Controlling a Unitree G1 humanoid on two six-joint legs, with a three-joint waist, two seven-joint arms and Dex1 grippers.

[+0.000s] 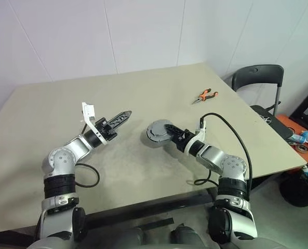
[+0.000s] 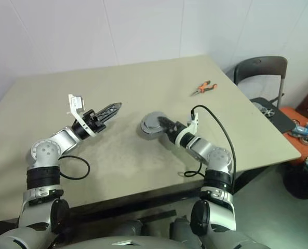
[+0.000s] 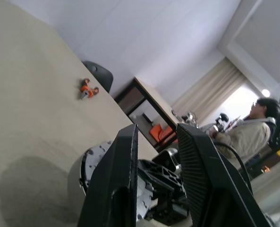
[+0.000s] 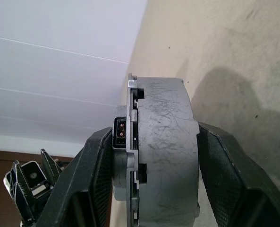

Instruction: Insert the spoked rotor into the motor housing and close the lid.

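**Right jaws grip the closed motor housing above the surface**

I see the right gripper (image 1: pixel 164 129) holding the motor housing (image 1: pixel 156 132), a short round grey metal cylinder. In the right wrist view its two black fingers (image 4: pixel 224 175) press on both flat faces of the housing (image 4: pixel 163 156), so the jaws are closed on it at a medium width. The housing is turned on its edge there, and a small black connector shows at its seam. It hangs above the beige surface (image 1: pixel 143 98), and its shadow lies below it.

The left gripper (image 1: pixel 123 116) is to the left of the housing, apart from it, raised over the surface. Its jaws are nearly together and hold nothing.

Small orange-handled pliers (image 1: pixel 205 96) lie on the surface beyond the housing, toward the black chair (image 1: pixel 257 78).
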